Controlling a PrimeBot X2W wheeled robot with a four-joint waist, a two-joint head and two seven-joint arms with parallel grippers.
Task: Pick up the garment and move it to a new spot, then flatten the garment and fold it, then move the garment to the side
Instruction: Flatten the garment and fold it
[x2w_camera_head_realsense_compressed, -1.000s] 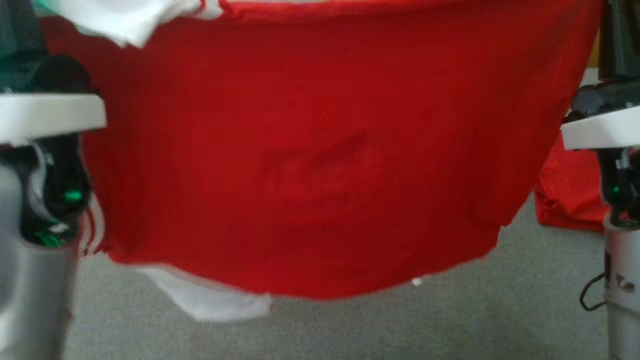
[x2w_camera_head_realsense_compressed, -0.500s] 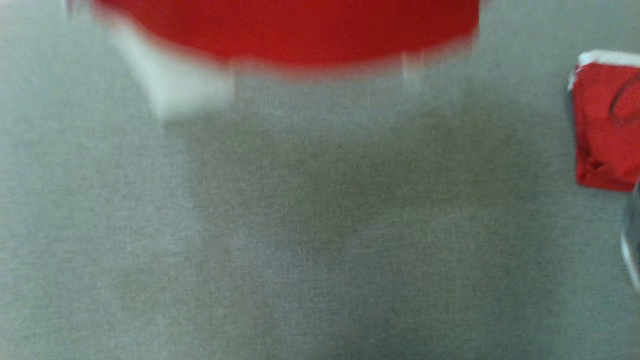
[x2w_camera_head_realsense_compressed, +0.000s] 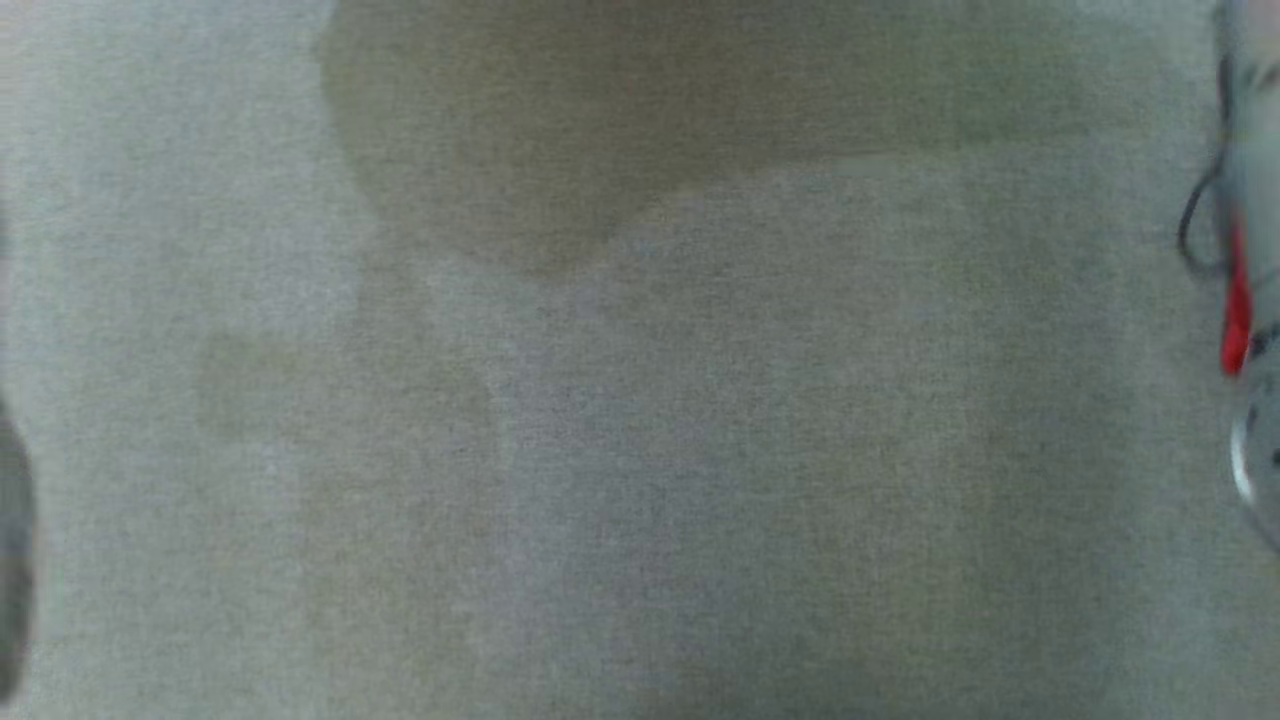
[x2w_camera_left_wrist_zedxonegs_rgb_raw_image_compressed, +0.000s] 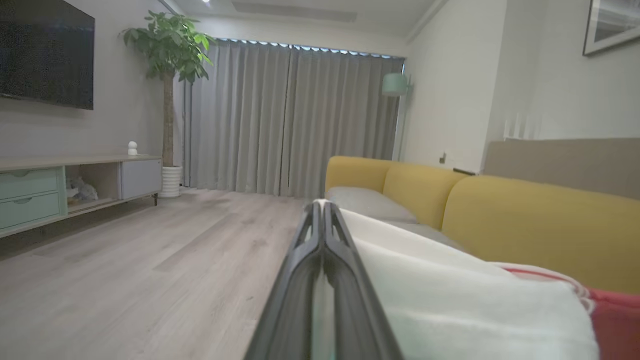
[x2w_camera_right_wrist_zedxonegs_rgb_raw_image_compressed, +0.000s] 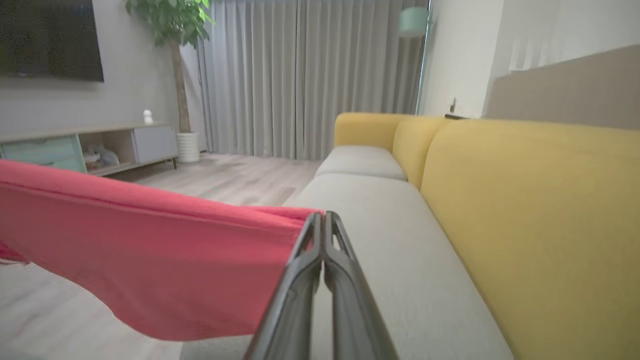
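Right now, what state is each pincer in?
Left pincer: closed, holding the garment by its white part.
Right pincer: closed, holding the garment's red edge.

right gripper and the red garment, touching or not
Touching. The right wrist view shows the right gripper with jaws shut on the corner of the red garment, which stretches away leftward.

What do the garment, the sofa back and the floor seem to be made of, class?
Garment: soft matte cloth, red with white, perhaps knit; it sags and drapes. Sofa back: yellow matte upholstery fabric, likely padded; rounded edges. Floor: pale wood or wood-look planks; grain and seams show.
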